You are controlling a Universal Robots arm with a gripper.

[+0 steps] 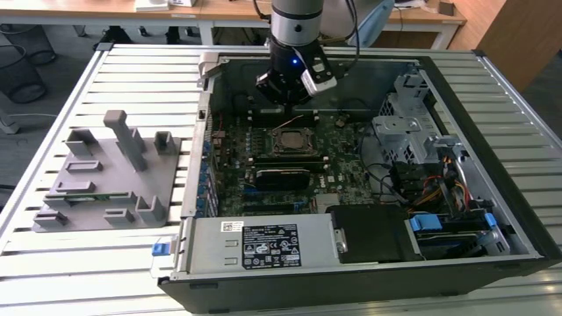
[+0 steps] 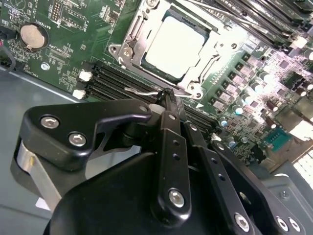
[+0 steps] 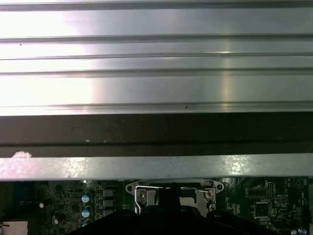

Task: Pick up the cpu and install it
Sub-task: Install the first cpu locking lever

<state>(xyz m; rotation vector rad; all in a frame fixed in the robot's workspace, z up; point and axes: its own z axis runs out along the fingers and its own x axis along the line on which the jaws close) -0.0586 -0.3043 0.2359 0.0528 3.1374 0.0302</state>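
The cpu point(image 2: 175, 45) already lies in its socket frame point(image 2: 131, 46) on the motherboard point(image 1: 338, 168). The hand point(image 2: 168, 98), clenched and empty, hovers just beside it. I judge seating done; latching the frame wants care.

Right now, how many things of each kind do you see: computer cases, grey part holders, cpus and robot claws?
computer case: 1
grey part holder: 1
cpu: 1, lying in the socket frame
claw: 1
Total: 4
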